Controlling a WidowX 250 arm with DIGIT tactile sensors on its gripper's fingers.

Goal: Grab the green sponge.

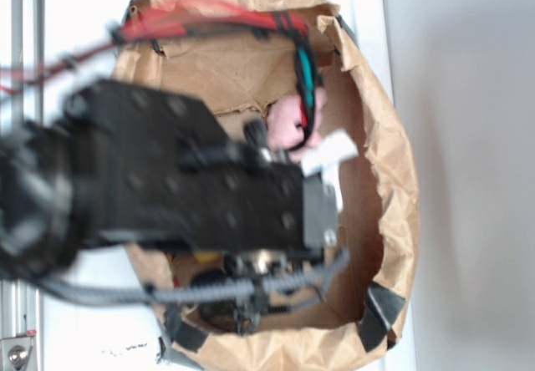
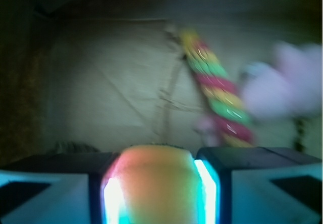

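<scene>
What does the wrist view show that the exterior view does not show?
Only the wrist view shows the green sponge, looking yellow-orange, clamped between the gripper fingers. Only the exterior view shows the black arm reaching into the whole brown paper bag from above. Both show the twisted rope and a pale pink soft object on the brown paper.

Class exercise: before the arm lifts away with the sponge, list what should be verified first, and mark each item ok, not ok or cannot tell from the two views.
1. Green sponge sits between the fingers: ok.
2. Both pads touch its sides: ok, by the wrist view.
3. Grip firm enough to lift: cannot tell.
4. Twisted rope apart from the gripper: ok.
5. Pink toy clear of the sponge: ok.
6. Paper bag rim clear of the arm: cannot tell.
</scene>
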